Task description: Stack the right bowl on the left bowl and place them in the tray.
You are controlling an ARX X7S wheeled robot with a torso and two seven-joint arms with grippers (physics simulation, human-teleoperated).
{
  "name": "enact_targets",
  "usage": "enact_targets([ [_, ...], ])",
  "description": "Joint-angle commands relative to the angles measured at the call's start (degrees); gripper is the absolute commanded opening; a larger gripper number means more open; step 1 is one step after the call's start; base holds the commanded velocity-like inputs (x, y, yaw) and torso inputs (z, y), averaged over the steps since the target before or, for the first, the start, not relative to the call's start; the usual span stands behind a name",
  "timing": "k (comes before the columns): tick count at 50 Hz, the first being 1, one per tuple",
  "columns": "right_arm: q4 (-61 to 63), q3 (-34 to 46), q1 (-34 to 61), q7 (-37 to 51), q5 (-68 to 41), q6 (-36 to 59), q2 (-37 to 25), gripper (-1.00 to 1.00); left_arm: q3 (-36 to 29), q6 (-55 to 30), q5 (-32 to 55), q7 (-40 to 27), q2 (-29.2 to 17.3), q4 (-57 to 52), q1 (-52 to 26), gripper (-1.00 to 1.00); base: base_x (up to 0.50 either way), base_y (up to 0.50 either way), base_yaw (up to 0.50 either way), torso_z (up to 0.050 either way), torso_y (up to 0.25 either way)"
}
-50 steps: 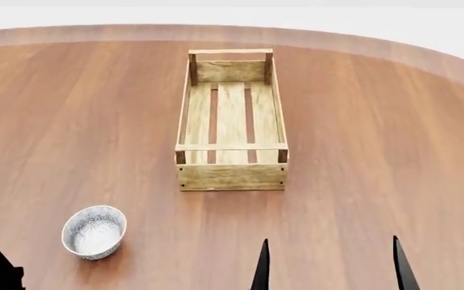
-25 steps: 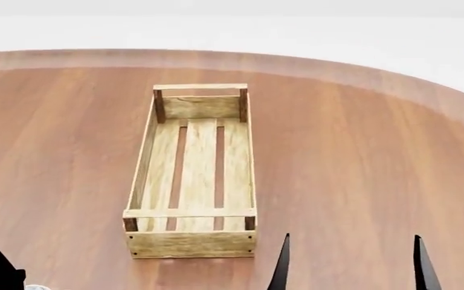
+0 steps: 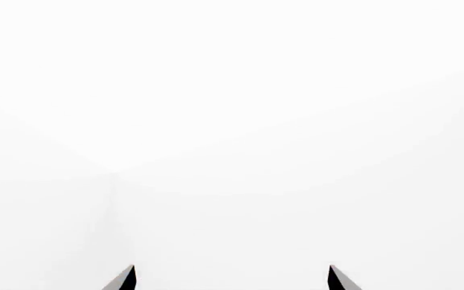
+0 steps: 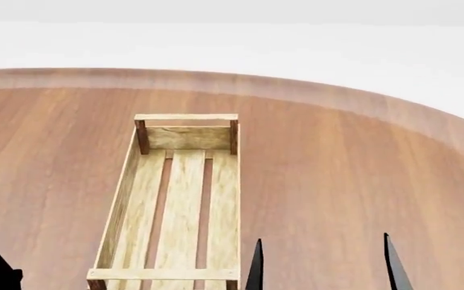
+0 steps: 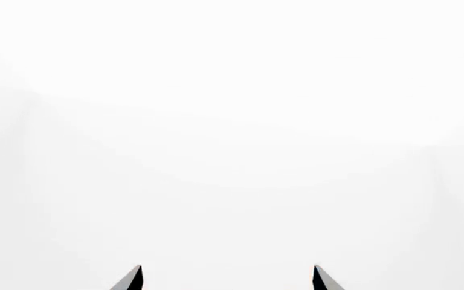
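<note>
Wooden table: tray beside right fingers (spread).

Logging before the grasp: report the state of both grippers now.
Left gripper: open, jaws spread, holding nothing.
Right gripper: open, jaws spread, holding nothing.

**No readable text**

From my station I find no lettering, label, brand, number or sign to read in any view. The tray on the table carries only bare wood grain on its slats and sides, and both wrist views give me nothing but blank white.
</note>
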State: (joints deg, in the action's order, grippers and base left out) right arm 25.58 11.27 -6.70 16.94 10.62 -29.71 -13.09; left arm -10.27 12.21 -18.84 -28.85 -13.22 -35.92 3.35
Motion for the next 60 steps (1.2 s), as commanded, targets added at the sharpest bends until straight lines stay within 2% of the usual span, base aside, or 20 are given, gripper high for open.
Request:
enact_targets([
  [1, 0.0, -0.39, -0.2, -0.93, 1.45, -0.68, 0.63, 1.0, 1.17, 0.46, -0.95, 0.45, 0.7, -0.08, 0.19, 1.0, 0.5, -0.02, 0.0, 0.0, 0.0],
  [19, 0.02, 0.27, -0.53, -0.25, 1.4, -0.46, 0.12, 1.0, 0.61, -1.67, 2.18, 1.57, 0.07, -1.22, 0.16, 1.0, 0.04, 0.0, 0.0, 0.0, 0.0],
  [26, -0.05, 0.37, -0.51, 0.1, 1.17, -0.39, -0.07, 1.0, 0.69, -2.18, 5.39, 2.1, -0.28, -0.85, -0.41, 1.0, 0.0, 0.0, 0.0, 0.049, 0.0],
  [60, 0.49, 0.86, -0.43, 1.26, 0.98, 0.29, -1.18, 1.0, -0.03, -3.89, 5.36, 1.38, -0.84, -2.39, -0.57, 1.0, 0.0, 0.0, 0.0, 0.05, 0.0],
])
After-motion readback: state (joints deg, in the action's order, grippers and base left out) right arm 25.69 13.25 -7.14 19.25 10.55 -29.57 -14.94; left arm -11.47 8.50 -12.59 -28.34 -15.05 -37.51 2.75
